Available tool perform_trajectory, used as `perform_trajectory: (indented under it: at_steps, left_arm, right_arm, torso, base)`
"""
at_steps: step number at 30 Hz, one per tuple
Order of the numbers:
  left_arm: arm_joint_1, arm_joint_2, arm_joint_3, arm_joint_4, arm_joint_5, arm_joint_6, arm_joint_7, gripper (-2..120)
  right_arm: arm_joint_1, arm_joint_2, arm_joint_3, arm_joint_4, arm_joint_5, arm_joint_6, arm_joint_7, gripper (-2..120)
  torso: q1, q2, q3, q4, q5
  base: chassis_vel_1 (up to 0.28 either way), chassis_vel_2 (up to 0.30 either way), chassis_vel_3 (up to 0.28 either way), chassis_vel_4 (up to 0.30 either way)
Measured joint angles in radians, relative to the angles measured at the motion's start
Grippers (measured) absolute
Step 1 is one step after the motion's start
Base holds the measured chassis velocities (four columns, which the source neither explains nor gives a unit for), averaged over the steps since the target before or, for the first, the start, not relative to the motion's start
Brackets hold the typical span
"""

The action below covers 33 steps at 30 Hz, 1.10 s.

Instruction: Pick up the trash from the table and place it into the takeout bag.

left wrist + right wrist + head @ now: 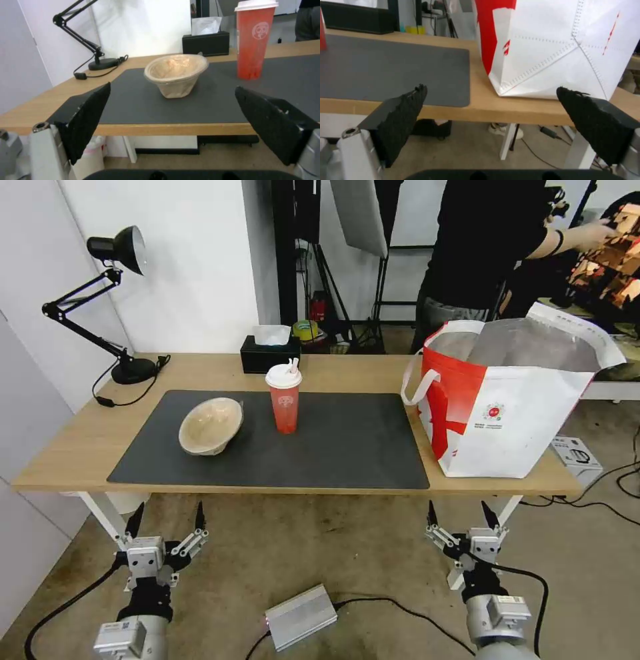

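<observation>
A beige pulp bowl (210,425) (176,72) lies tilted on the left part of the dark grey mat (333,447). Beside it stands a red drink cup (284,397) (255,40) with a white lid. The takeout bag (510,400) (553,47) stands open at the table's (80,447) right end, its foil lining showing. My left gripper (168,515) (171,92) hangs open below the front edge, facing the bowl. Open too, my right gripper (461,513) (491,90) sits below the edge in front of the bag.
A black tissue box (269,352) and a black desk lamp (110,300) stand at the back of the table. A silver box (300,617) with cables lies on the floor between my arms. A person stands behind the bag.
</observation>
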Motion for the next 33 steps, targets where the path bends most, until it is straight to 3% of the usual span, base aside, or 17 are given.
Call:
perform_trajectory:
  at_steps: [20, 33]
  left_arm:
    - [0.0, 0.0, 0.001, -0.003, 0.001, 0.0, 0.0, 100]
    - [-0.013, 0.011, 0.017, -0.008, 0.003, 0.008, 0.002, 100]
  right_arm:
    - [0.04, -0.014, -0.031, 0.022, 0.016, 0.0, -0.028, 100]
    - [0.283, -0.151, -0.114, 0.135, 0.175, -0.072, -0.146, 100]
  torso:
    - [0.0, 0.0, 0.0, -0.0002, 0.0]
    - [0.0, 0.0, 0.0, 0.0, 0.0001]
  base:
    - [0.0, 0.0, 0.0, 0.0]
    - [0.0, 0.0, 0.0, 0.0]
